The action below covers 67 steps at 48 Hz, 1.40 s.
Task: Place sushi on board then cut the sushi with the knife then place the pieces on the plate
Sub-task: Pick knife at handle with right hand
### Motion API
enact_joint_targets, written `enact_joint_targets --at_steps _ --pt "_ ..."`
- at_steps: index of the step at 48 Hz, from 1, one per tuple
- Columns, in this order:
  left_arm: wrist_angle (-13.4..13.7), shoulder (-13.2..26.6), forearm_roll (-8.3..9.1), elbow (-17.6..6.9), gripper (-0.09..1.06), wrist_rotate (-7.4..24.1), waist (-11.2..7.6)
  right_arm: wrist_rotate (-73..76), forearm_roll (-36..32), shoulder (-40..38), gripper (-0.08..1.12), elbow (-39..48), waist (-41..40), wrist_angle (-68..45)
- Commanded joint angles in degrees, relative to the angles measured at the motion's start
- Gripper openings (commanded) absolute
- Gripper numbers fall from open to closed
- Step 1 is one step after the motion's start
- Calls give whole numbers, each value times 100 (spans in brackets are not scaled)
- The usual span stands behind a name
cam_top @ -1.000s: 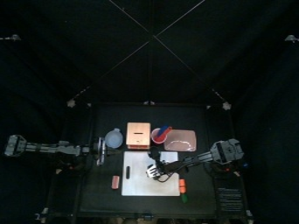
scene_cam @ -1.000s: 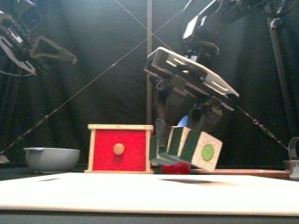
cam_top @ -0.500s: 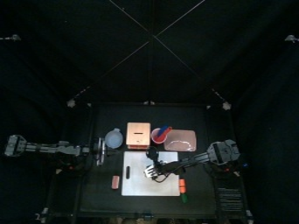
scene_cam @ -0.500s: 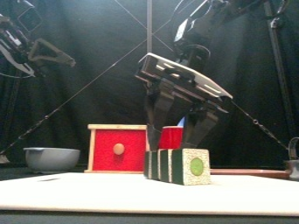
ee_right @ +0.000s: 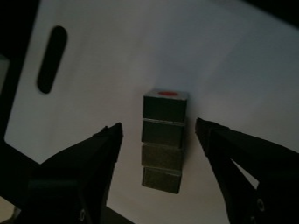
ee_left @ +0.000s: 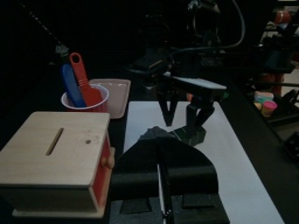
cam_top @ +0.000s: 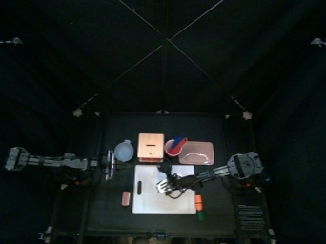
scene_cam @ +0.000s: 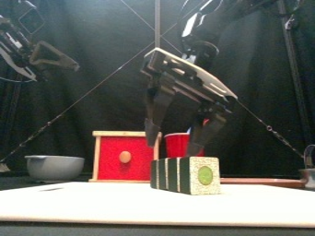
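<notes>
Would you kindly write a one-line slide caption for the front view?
Right gripper hangs open just above the sushi roll standing on the white board, with the wooden box behind.

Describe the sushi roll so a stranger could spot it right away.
Find the white cutting board in front of the wooden box. The sushi roll lies on it, right under the open right gripper. It's the only dark green row of blocks, with a pale, green-centred end.

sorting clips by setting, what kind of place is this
Probably a robot test booth: black curtains behind, a white cutting board with a toy sushi roll, a red cup of toy knives.
</notes>
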Motion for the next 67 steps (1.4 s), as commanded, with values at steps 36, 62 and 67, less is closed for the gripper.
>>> enact_joint_targets --at_steps 36,62,67 --pt "-26 9 -88 -97 -3 -35 9 -2672 -1714 -431 97 -88 -53 -756" --pt "-26 9 -483 -114 -3 -26 18 -2593 -2672 -747 97 624 -387 -2259" --pt "-26 0 -483 -105 -3 -18 18 -2584 -2874 -984 97 800 -483 -2408"
